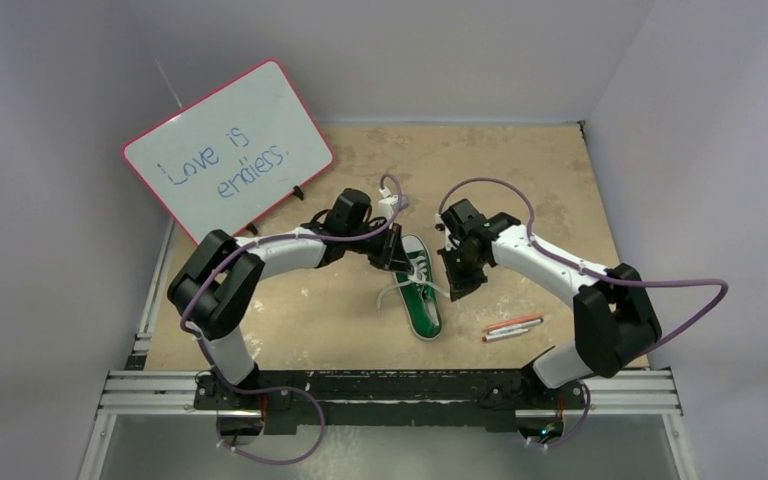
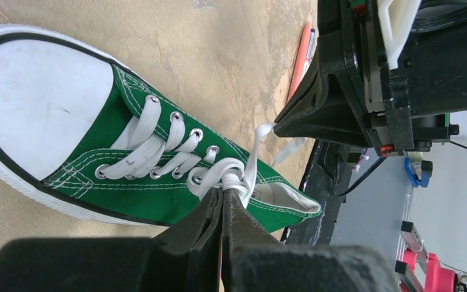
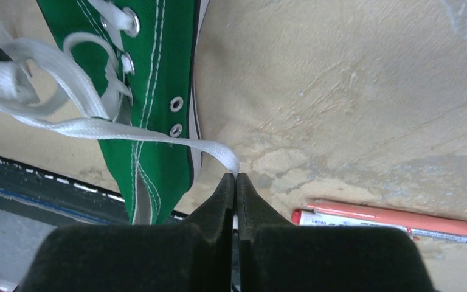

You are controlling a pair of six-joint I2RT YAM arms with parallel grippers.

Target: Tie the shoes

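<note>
A green sneaker [image 1: 420, 290] with white toe cap and white laces lies in the middle of the table, toe toward the back. My left gripper [image 1: 388, 252] is at its left side near the toe; in the left wrist view this gripper [image 2: 223, 190] is shut on a white lace [image 2: 238, 173] near the top eyelets. My right gripper [image 1: 457, 282] is at the shoe's right side; in the right wrist view it [image 3: 236, 176] is shut on the other white lace [image 3: 158, 136], which stretches taut across the green shoe [image 3: 152, 91].
Three pens [image 1: 512, 327] lie on the table right of the shoe, also visible in the right wrist view [image 3: 389, 219]. A whiteboard [image 1: 228, 150] with blue writing leans at the back left. The black base rail [image 1: 400, 385] runs along the near edge.
</note>
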